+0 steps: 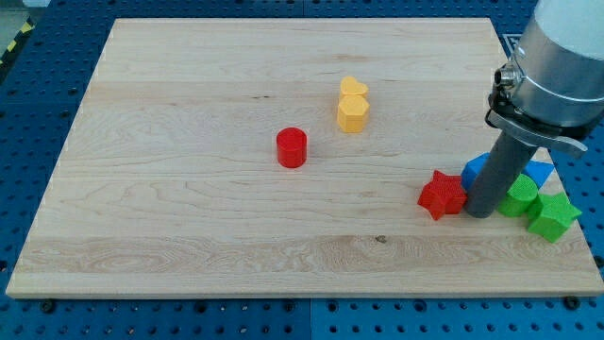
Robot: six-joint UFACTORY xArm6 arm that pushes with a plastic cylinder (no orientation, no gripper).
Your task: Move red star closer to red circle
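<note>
The red star (442,195) lies on the wooden board at the view's lower right. The red circle (292,148), a short cylinder, stands near the board's middle, well to the star's left and a little above it. My tip (479,212) is down on the board just right of the red star, touching or almost touching its right side. The rod rises from there to the arm's grey body at the view's top right.
A yellow heart (354,89) and a yellow hexagon (351,113) sit together above and right of the red circle. Blue blocks (538,173) and green blocks (552,215) cluster just right of my tip, partly hidden by the rod. The board's right edge (566,179) is close.
</note>
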